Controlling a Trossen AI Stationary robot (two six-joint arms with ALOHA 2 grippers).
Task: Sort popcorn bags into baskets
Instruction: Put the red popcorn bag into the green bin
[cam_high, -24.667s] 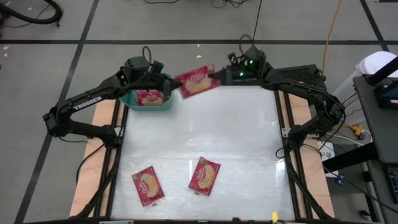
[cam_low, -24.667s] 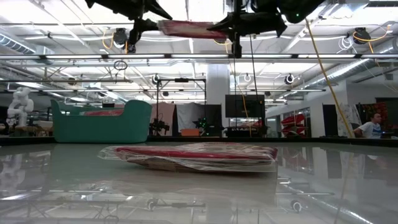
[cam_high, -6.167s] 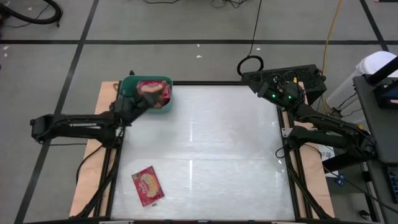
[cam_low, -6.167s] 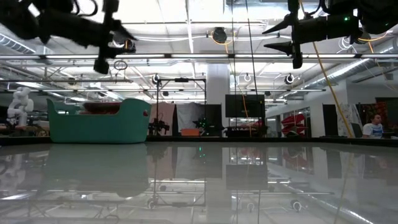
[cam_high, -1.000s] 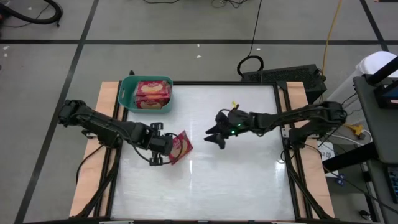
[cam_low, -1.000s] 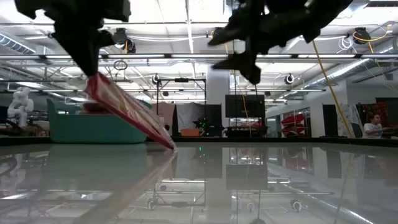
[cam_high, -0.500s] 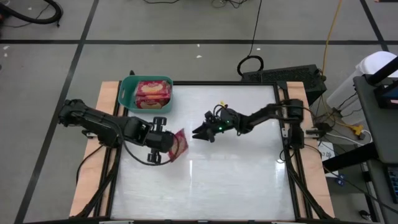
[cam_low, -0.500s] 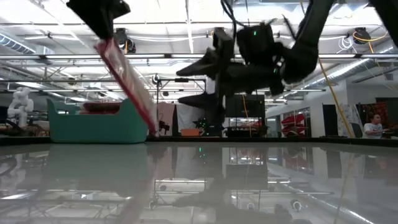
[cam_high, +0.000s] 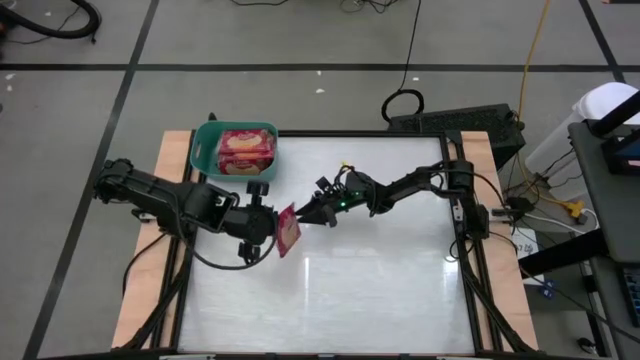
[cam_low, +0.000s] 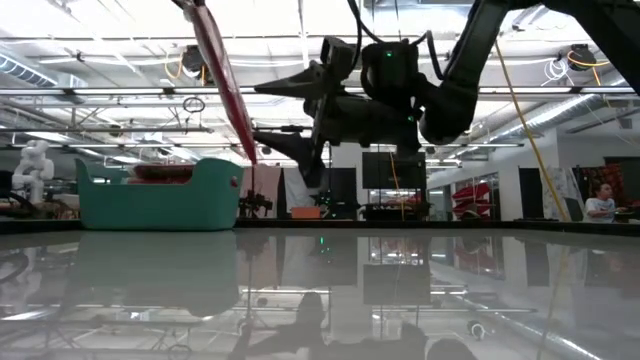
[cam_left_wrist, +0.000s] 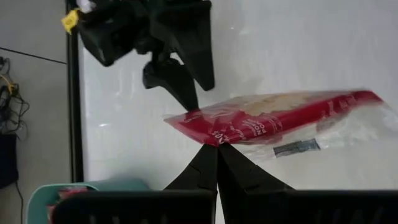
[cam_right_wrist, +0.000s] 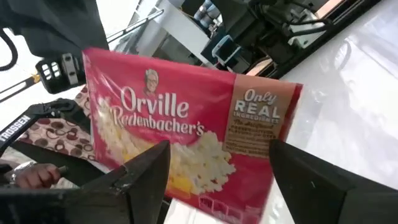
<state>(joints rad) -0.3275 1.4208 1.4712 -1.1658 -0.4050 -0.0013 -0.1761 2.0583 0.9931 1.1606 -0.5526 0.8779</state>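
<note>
A red popcorn bag (cam_high: 287, 230) hangs over the middle left of the table, with my left gripper (cam_high: 272, 228) shut on it. It shows edge-on in the low view as a steep red strip, the popcorn bag (cam_low: 222, 75). My right gripper (cam_high: 301, 216) is open and points at the bag from the table's right. Its fingers stand wide on either side of the bag's printed face (cam_right_wrist: 186, 130). I cannot tell whether they touch it. The teal basket (cam_high: 205, 165) stands at the far left with popcorn bags (cam_high: 245, 150) lying in it. My left gripper pinches the upper end of the bag (cam_left_wrist: 214, 142) between its two shut fingers. The fingers come steeply down from the table's left. The bag stands on edge, steeply tilted and clear of the table.
The basket (cam_low: 160, 205) sits just beyond my left arm. A black box (cam_high: 455, 122) with cables lies off the table's far right edge. The glossy white table top (cam_high: 380, 290) stretches toward the near and right edges.
My left gripper has risen and tipped the bag. The bag slanted with its low corner at the table, and now it hangs steep and clear of it. My right gripper has travelled toward the table's left, up to the bag.
</note>
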